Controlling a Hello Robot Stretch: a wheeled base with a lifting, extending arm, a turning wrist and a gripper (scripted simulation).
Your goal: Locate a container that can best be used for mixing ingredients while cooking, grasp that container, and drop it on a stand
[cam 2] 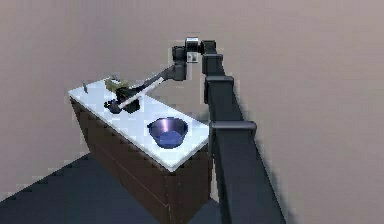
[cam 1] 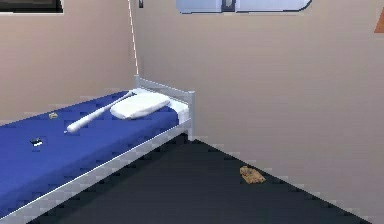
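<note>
In the arm side view a round metal bowl [cam 2: 167, 131] with a bluish inside sits on the white top of a dark wooden cabinet [cam 2: 110, 150], near its right end. The dark arm [cam 2: 228, 120] rises from the bottom edge and reaches over the cabinet. Its gripper [cam 2: 123, 94] stretches left toward the far end of the top, where small dark and yellowish things [cam 2: 118, 101] lie. I cannot tell whether it holds anything. The bowl sits apart from the fingers, closer to me and to their right.
The forward view has a bed [cam 1: 70, 150] with a blue cover along the left wall, bearing a white pillow [cam 1: 138, 104], a white bat [cam 1: 90, 120] and small dark items. A brown lump [cam 1: 251, 175] lies on the dark floor by the beige wall.
</note>
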